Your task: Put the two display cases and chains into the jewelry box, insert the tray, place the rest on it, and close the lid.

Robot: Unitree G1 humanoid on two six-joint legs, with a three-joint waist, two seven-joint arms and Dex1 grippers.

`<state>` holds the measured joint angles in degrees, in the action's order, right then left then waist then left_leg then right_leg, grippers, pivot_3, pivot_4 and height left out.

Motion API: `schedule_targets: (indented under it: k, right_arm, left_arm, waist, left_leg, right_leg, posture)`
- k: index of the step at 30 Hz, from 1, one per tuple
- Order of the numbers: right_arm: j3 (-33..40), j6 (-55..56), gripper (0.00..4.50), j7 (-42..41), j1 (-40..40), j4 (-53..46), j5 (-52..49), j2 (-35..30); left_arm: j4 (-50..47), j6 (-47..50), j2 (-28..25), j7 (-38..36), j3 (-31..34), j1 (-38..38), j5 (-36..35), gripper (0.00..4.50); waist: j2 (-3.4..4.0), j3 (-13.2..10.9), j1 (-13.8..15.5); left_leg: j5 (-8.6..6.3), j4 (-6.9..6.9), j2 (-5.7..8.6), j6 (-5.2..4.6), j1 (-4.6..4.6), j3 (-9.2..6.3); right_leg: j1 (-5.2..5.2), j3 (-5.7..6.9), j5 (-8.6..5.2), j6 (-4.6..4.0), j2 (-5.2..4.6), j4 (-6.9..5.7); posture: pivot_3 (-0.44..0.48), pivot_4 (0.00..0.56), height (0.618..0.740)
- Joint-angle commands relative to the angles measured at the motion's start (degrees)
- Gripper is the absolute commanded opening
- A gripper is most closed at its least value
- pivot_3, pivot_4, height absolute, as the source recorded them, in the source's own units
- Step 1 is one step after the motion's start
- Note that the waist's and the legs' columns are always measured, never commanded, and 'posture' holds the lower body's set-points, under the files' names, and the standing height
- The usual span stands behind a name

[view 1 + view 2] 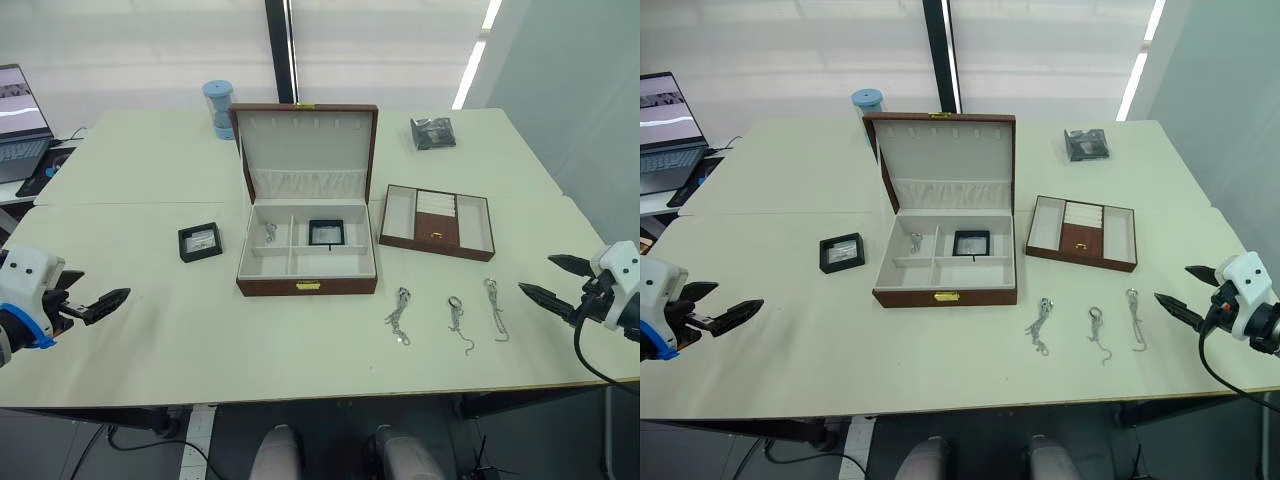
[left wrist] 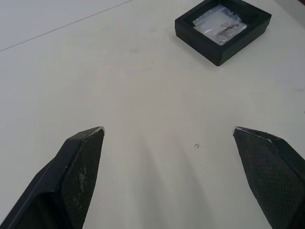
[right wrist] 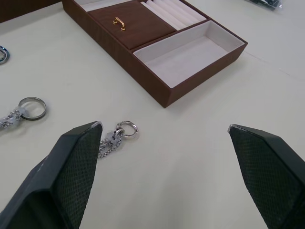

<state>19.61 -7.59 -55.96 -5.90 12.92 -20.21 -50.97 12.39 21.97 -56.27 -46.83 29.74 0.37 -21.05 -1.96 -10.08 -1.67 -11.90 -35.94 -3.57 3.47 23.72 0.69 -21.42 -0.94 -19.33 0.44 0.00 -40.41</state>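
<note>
The jewelry box [image 1: 340, 286] stands mid-table with its lid [image 1: 306, 135] upright. One display case [image 1: 326, 232] and a chain [image 1: 270, 232] lie in its compartments. The other display case [image 1: 200, 241] rests on the table left of the box, ahead of my open left gripper [image 2: 168, 130], which hovers empty near the table's left front. Right of the box sits the tray [image 1: 430, 246]. Three chains [image 1: 400, 315] [image 1: 458, 322] [image 1: 495, 308] lie in front of it. My right gripper [image 1: 535, 273] is open and empty, just right of the rightmost chain [image 3: 116, 136].
A dark crinkly packet [image 1: 433, 132] lies at the back right and a blue cylinder [image 1: 218, 108] stands behind the box's left corner. A laptop [image 1: 20, 130] sits on a side table at far left. A seam crosses the table left of the box.
</note>
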Motion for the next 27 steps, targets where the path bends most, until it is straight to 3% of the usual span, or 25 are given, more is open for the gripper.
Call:
schedule_targets:
  k: [1, 19, 27]
  right_arm:
    - [2.72, 1.33, 4.50, 0.57, 0.46, -0.40, -0.02, -1.02]
    - [1.91, 0.50, 4.50, 1.34, 0.58, -2.79, -0.20, 0.39]
    - [-1.00, -6.67, 4.50, 0.38, 0.22, -16.65, -7.01, 4.42]
  left_arm:
    - [-0.58, -0.98, 0.08, 0.76, 2.30, -0.63, -0.03, 4.46]
    - [-0.85, -0.36, 1.42, 1.19, 0.28, -2.67, -0.24, 4.46]
    - [5.83, -3.73, 1.17, -3.43, -7.97, -11.29, 2.32, 4.46]
  waist:
    - [0.00, 0.00, 0.00]
    - [0.00, 0.00, 0.00]
    - [0.01, 0.01, 0.02]
  left_leg:
    - [0.00, 0.00, 0.00, 0.00, 0.00, 0.00]
    - [0.00, 0.00, 0.00, 0.00, -0.01, 0.04]
    - [0.00, -0.02, 0.00, 0.00, -0.01, 0.02]
  right_leg:
    - [0.00, 0.00, 0.00, 0.00, 0.00, 0.00]
    - [0.01, 0.01, 0.00, 0.00, 0.00, -0.01]
    - [0.02, 0.04, 0.01, 0.00, 0.04, -0.05]
  posture:
    - [0.000, 0.150, 0.740]
    - [0.000, 0.150, 0.740]
    - [0.000, 0.150, 0.740]
